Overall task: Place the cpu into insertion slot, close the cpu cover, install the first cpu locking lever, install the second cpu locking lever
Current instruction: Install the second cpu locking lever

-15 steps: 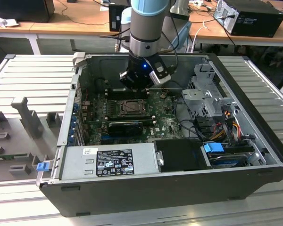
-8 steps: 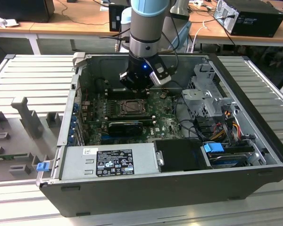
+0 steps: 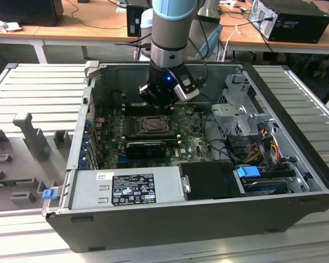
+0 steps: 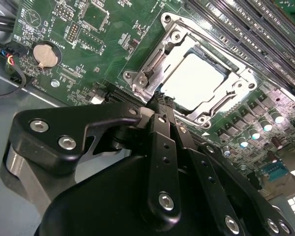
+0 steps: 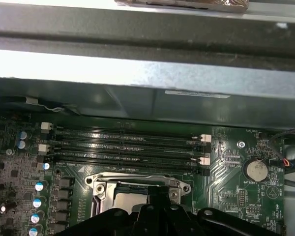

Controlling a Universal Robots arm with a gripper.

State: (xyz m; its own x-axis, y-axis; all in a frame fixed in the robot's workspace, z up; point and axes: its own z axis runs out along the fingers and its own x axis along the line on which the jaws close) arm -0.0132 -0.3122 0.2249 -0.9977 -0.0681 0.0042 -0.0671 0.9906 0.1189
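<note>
Exterior view, near to far: lower frame has the black open-topped PC case (image 3: 153, 224) lying on a ribbed grey tabletop (image 3: 38, 87), w/ a silver boxy power supply (image 3: 126, 186) along its near wall and a blue-tabbed drive bay (image 3: 249, 172) at lower right. Mid frame, the green motherboard (image 3: 192, 145) lies flat inside the case. Square black-framed insertion slot (image 3: 152, 125) sits at board centre, directly under the black end effector (image 3: 160, 101) of the grey robot arm (image 3: 172, 33), which comes down from top centre. Wooden desks w/ a black desktop tower (image 3: 293, 19) run along the top edge.

Second wrist view: end effector's black fingers (image 4: 162, 142) fill the lower half, pressed together, tips closed w/ nothing between them; tip is just at the near edge of the socket. Beyond, upper centre-right, the pale silver-grey square cpu (image 4: 199, 81) lies seated in the slot, and the thin silvery metal cpu cover (image 4: 155, 61) w/ its big window is down around it. Round silver coin battery (image 4: 44, 54) is at upper left. Long black memory slots (image 4: 246, 29) cross the upper right.

First wrist view: fingers at bottom centre, cpu & cover just past them, memory slots (image 5: 128, 145) mid frame, grey case wall (image 5: 147, 73) across the top.
</note>
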